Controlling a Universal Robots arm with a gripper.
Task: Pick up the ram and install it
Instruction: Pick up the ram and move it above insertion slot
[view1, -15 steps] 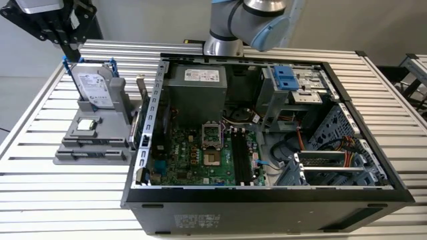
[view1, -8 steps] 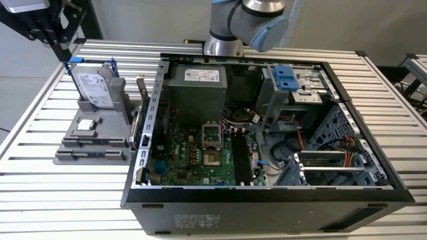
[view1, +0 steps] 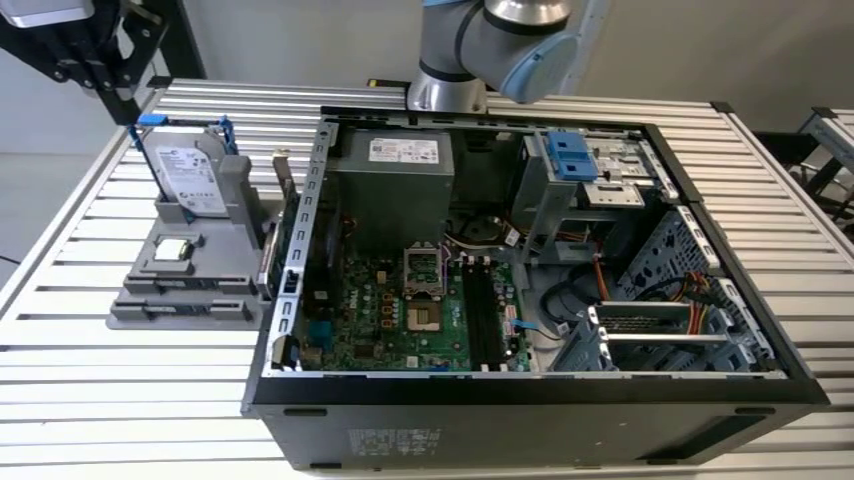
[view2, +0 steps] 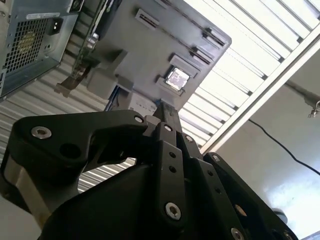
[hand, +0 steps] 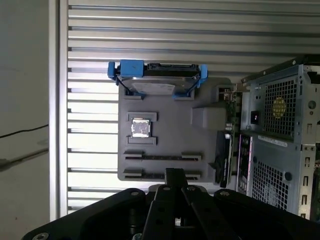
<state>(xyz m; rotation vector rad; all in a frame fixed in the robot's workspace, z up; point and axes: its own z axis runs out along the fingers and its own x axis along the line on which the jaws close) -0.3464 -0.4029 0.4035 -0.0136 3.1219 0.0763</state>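
First wrist view: hung above gray tray (hand: 170, 130), fingers (hand: 173, 176) pressed together, empty; judged pre-pickup step; grabbing ram needed spreading first.

A computer case (view1: 534, 420) lies open on the table (view1: 80, 250). Just beside it, on the exterior view's left, sits a parts holder (view1: 187, 300). A hard drive (view1: 187, 178) stands at the holder's far end, with a processor chip (view1: 170, 251) in front of it. The gripper (view1: 127, 105) hangs above the holder. Inside the case, the motherboard (view1: 387, 320) lies in front of the power supply (view1: 387, 180), and a drive cage (view1: 667, 300) is to their right.
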